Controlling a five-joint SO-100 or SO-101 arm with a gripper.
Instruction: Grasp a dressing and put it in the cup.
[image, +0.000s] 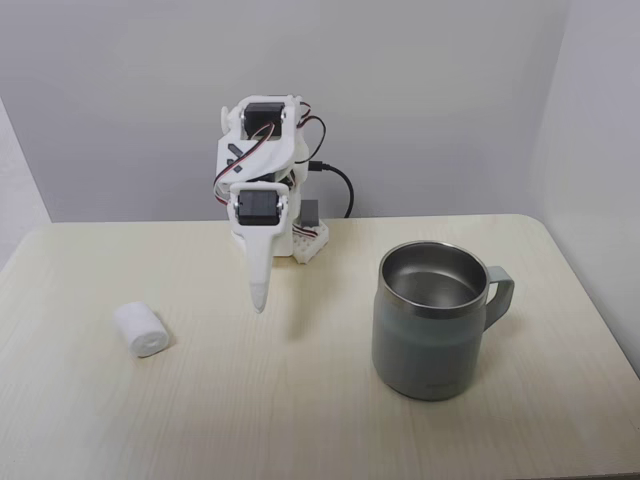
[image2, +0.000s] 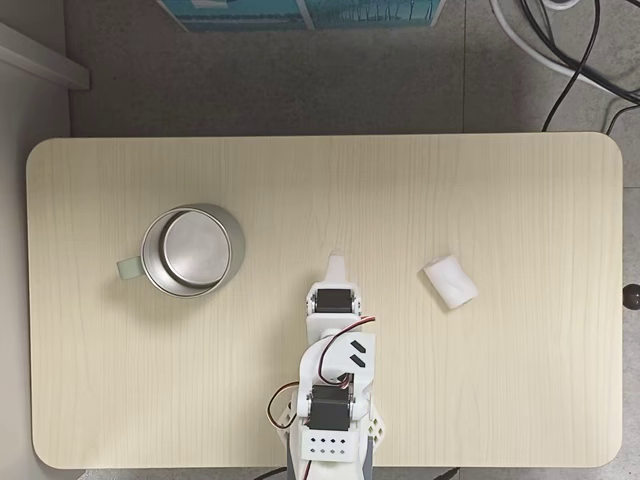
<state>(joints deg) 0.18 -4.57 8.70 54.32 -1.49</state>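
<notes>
The dressing (image: 141, 330) (image2: 450, 282), a small white roll, lies on its side on the wooden table, left in the front-facing fixed view and right in the top-down one. The cup (image: 432, 320) (image2: 192, 251), a large grey-green mug with a shiny steel inside, stands upright on the other side with nothing in it. My white gripper (image: 260, 298) (image2: 337, 259) hangs between them, folded close to the arm's base, fingers together and pointing down above the table. It holds nothing and touches neither object.
The arm's base (image: 300, 240) (image2: 330, 440) stands at the middle of one long table edge, with a black cable behind it. The table (image: 300, 420) has rounded corners; walls close in behind and at the sides.
</notes>
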